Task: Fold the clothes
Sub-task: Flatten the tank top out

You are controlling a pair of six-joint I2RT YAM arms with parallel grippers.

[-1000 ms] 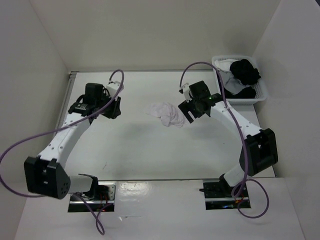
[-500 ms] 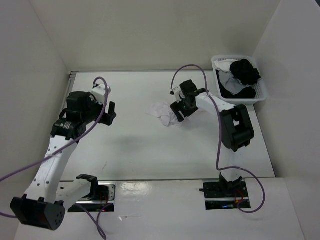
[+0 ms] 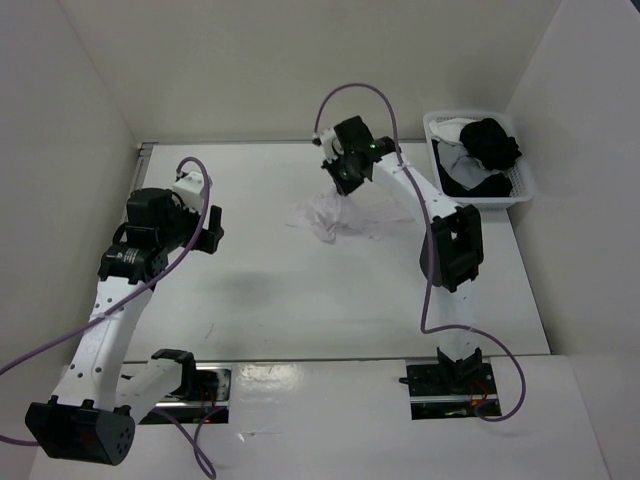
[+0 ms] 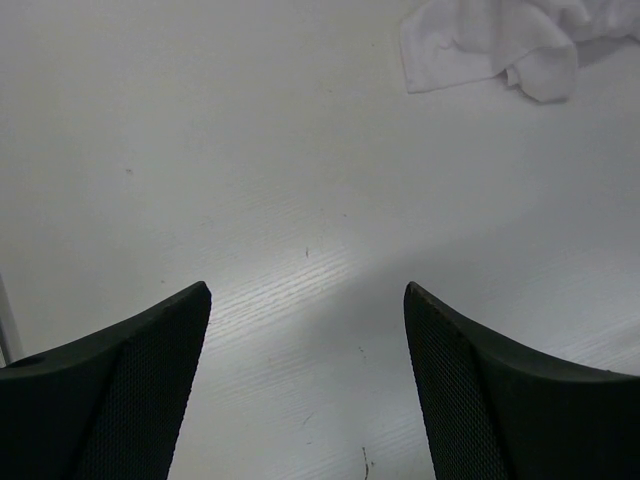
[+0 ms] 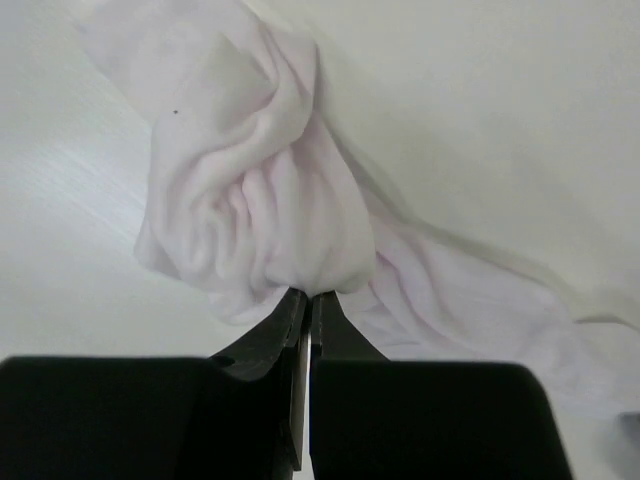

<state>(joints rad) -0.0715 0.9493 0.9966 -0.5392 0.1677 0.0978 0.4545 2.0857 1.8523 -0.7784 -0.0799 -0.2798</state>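
Currently the right tool [image 5: 308, 297] has its 2 fingers pressed together on a bunched fold of the white garment [image 5: 265, 200], pinching it. Seen from above, the cloth hangs from that tool and trails onto the counter [image 3: 300, 290], toward the far side near the middle. The left tool [image 4: 306, 292] hovers spread wide over bare counter, well apart from the cloth, holding nothing.

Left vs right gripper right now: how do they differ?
Left gripper has jaws wide open; right gripper has jaws shut. Left holds nothing, above bare table; right pinches the white garment. Left sits clear of the garment; right is at it. Both are black.
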